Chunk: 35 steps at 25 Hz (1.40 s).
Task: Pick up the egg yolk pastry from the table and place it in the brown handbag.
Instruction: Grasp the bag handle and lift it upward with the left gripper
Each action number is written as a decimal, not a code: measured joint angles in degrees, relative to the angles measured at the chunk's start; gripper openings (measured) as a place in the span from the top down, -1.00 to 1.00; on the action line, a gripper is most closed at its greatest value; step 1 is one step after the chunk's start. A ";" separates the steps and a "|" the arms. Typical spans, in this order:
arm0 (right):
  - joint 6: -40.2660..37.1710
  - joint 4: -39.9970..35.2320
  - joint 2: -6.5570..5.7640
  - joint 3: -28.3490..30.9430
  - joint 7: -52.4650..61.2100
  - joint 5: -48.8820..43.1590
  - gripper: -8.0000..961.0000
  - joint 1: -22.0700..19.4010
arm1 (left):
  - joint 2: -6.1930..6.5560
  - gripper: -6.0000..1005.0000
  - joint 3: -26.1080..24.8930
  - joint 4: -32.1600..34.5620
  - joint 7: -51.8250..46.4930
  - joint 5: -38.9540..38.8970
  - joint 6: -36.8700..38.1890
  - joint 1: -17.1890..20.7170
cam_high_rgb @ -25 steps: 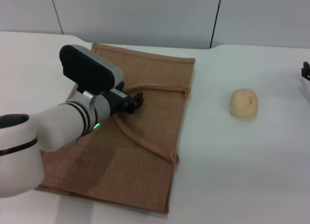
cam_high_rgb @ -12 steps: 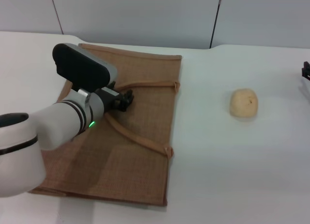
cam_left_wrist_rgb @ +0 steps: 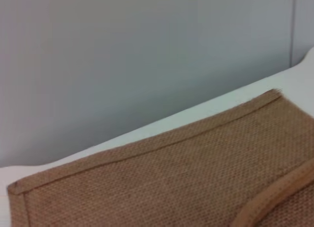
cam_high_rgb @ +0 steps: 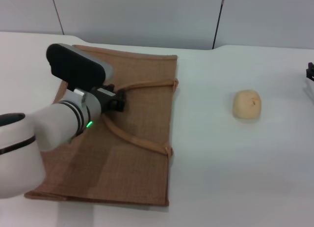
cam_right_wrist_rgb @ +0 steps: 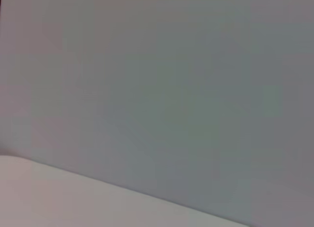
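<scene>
The brown handbag point(cam_high_rgb: 140, 116) lies flat on the white table point(cam_high_rgb: 235, 173), left of centre. My left gripper point(cam_high_rgb: 118, 99) is low over the bag, closing on the handle point(cam_high_rgb: 147, 84) where its loop bends. The left wrist view shows the bag's woven cloth point(cam_left_wrist_rgb: 162, 183) and a piece of handle point(cam_left_wrist_rgb: 274, 200). The egg yolk pastry point(cam_high_rgb: 247, 104) sits alone on the table to the right of the bag, a good way from it. Only a dark bit of my right gripper point(cam_high_rgb: 310, 72) shows at the right edge of the head view, far from the pastry.
A grey panelled wall point(cam_high_rgb: 147, 15) runs along the table's far edge. The right wrist view shows only that wall and a strip of table point(cam_right_wrist_rgb: 49, 197). White tabletop lies between the bag and the pastry.
My left gripper has moved left with the handle, and the whole bag has slid left with it, widening the gap to the pastry. The pastry and the right arm have not moved.
</scene>
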 joint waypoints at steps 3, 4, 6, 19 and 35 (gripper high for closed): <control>0.00 0.00 0.00 0.09 0.00 0.00 -0.84 -0.02 | -0.17 0.43 -1.23 0.23 0.14 0.00 0.01 0.23; 0.00 0.00 0.00 0.23 0.00 0.00 -0.84 -0.02 | -0.33 0.46 -1.83 0.67 0.19 0.22 0.11 0.37; 0.00 0.00 0.00 0.51 0.00 0.00 -0.84 -0.03 | -0.49 0.52 -2.19 1.32 0.45 0.55 0.43 0.54; 0.00 0.00 0.00 0.72 0.00 0.00 -0.84 0.03 | -0.58 0.76 -4.39 2.14 2.41 0.41 2.35 -0.03; 0.80 0.00 0.00 0.71 0.00 0.00 -0.84 0.25 | 0.89 0.76 -5.43 13.20 11.39 -0.80 6.34 0.23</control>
